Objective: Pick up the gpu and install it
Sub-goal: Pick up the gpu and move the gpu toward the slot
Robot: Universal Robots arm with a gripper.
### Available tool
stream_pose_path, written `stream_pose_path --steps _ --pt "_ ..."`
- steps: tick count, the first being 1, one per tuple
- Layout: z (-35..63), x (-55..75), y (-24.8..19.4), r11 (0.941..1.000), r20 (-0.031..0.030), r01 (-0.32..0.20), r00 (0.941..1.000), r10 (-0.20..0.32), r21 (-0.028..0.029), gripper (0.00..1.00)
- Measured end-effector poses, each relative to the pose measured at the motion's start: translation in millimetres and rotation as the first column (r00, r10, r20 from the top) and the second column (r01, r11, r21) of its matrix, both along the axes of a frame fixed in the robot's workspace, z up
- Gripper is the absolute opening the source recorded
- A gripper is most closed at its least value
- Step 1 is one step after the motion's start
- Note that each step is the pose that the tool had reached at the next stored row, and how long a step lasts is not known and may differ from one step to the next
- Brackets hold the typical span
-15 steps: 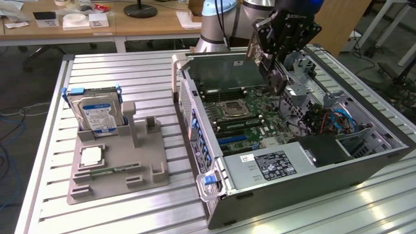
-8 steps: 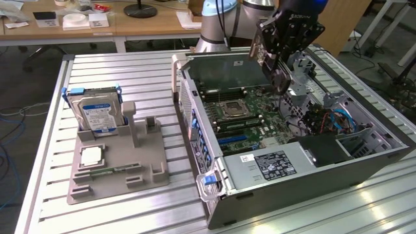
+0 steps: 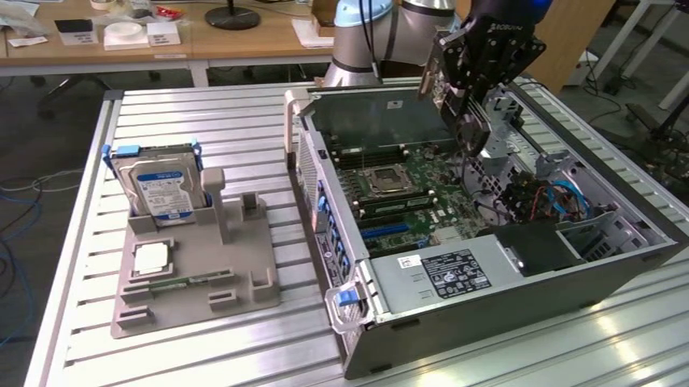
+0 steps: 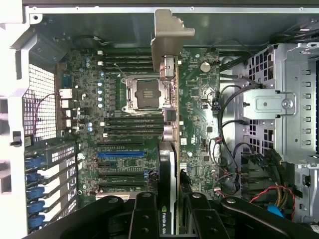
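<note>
From the exterior view, the claw point(image 3: 470, 95) hangs over the open computer case point(image 3: 517, 278), its fingers partly closed on the gpu point(image 3: 434, 76). It holds the card on edge with the silver bracket at one end, clear of the board. Directly beneath the claw lies the motherboard point(image 3: 401, 193). Well away from the claw, toward the exterior view's left, a grey holder tray point(image 3: 242, 294) sits on the slatted table point(image 3: 215, 121). A hard drive point(image 3: 161, 189) stands upright in the tray and a thin memory stick point(image 3: 192, 282) lies flat on it.

In the wrist view, the black fingers point(image 4: 144, 216) press on either side of the gpu point(image 4: 168, 164). The card runs straight out from the claw, and its metal bracket point(image 4: 169, 37) is at the far end. Below the card and just to one side is the processor socket point(image 4: 144, 92), with slots in rows around it.
</note>
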State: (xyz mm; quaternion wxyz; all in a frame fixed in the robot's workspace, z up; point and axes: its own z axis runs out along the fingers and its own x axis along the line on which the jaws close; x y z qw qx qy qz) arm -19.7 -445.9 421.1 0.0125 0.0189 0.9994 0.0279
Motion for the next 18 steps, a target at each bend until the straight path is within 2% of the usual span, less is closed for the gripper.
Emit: stream_pose_path --steps 8,15,18 --pt "0.0 0.8 0.0 1.0000 0.0000 0.000 1.0000 0.000 0.0000 0.27" --pt "0.0 12.1 0.0 1.0000 0.0000 0.000 1.0000 0.000 0.0000 0.27" --pt "0.0 12.7 0.0 1.0000 0.0000 0.000 1.0000 0.000 -0.0001 0.27"
